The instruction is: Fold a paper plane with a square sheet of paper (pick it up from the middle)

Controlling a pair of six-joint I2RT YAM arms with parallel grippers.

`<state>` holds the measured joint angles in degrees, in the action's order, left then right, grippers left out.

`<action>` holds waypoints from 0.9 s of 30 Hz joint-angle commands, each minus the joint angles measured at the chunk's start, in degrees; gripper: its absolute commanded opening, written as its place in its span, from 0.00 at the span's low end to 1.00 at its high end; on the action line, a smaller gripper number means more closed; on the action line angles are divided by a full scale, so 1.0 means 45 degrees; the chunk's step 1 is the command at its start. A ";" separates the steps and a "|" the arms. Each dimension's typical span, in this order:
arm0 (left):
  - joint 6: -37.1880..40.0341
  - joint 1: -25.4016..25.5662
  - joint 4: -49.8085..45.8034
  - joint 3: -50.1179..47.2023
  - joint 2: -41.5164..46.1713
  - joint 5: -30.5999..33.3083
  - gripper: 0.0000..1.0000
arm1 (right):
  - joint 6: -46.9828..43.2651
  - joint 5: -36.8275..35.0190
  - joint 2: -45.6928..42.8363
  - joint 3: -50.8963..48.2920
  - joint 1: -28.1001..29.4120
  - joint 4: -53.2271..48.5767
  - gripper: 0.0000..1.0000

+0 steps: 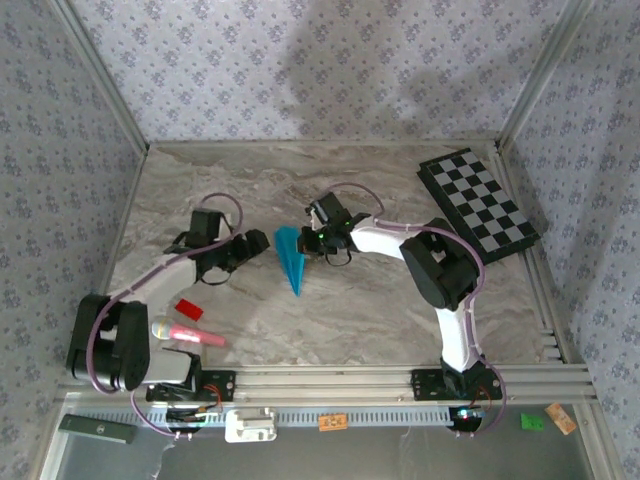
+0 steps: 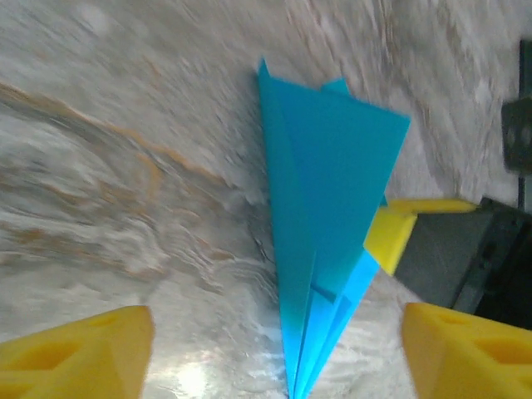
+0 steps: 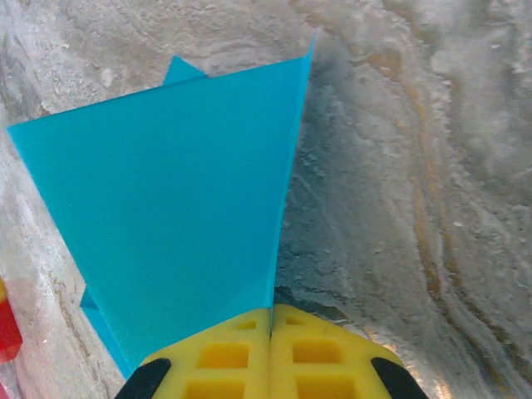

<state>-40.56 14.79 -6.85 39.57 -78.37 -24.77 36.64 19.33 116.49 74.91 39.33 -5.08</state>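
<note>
The paper plane (image 1: 291,258) is lying mid-desk, sharp nose aimed back at the arm bases and wide tail further out. Folding looks done to me, the creases are all there. It's thin cyan paper, so I'd guess featherlight and floppy in the wings. Only the layered centre fold should be stiff, and it'd crumple or slip out of a grip easily. Best place to hold it is that thick spine, not a single wing.

The left gripper (image 2: 278,353) hangs wide open to the left of the plane, beside its tail half, with nothing pinched. The right gripper (image 3: 271,345) is clamped tight at the tail with the paper edge running into the seam, so it looks like it's got the plane.

The desk (image 1: 400,320) is smooth marble-look, probably slick under paper. Near-left there's a red block (image 1: 188,309) and a pink thing (image 1: 195,336), well apart from the plane. The checkered board (image 1: 478,203) sits far right, then patterned wallpaper (image 1: 300,60) all round.
</note>
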 commanded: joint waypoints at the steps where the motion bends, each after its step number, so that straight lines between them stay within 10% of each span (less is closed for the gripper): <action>1: -0.0708 0.0523 0.0796 0.0037 -0.0742 -0.0359 0.66 | 0.0168 0.0029 -0.0415 -0.0265 -0.0117 0.0429 0.00; 27: -0.0756 0.1986 -0.1619 0.2749 -0.3433 0.3053 0.17 | 0.0193 0.0045 -0.0553 -0.0383 -0.0172 0.0382 0.00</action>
<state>-44.45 23.29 -11.84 50.33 -93.12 -12.75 36.67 19.33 116.22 73.30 38.85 -2.98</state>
